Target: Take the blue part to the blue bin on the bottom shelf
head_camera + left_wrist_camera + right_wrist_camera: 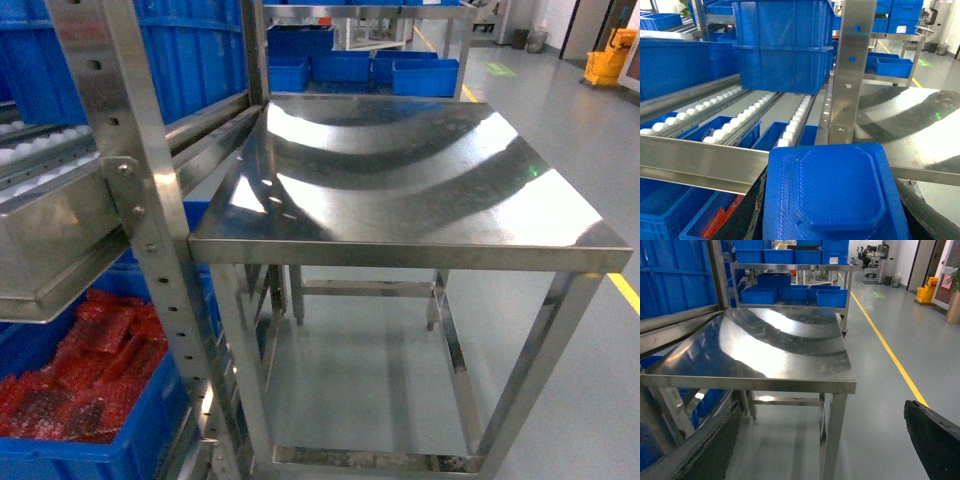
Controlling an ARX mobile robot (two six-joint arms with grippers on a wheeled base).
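The blue part [832, 192], a flat blue printed block with a raised eight-sided face, fills the bottom of the left wrist view. My left gripper [835, 205] is shut on it, and its black fingers [752, 212] show at both sides. The part hangs just in front of the flat steel front rail [700, 162] of the roller shelf [715, 127]. A blue bin [785, 45] stands farther back on those rollers. My right gripper [820, 450] is open and holds nothing, beside the steel table above the floor. Neither gripper shows in the head view.
A rack upright [850, 75] stands just right of the part. Below the roller level [40, 150] sits a blue bin with red packets [90, 380]. The square steel table [400, 180] is to the right. More blue bins [790, 292] stand on a far rack.
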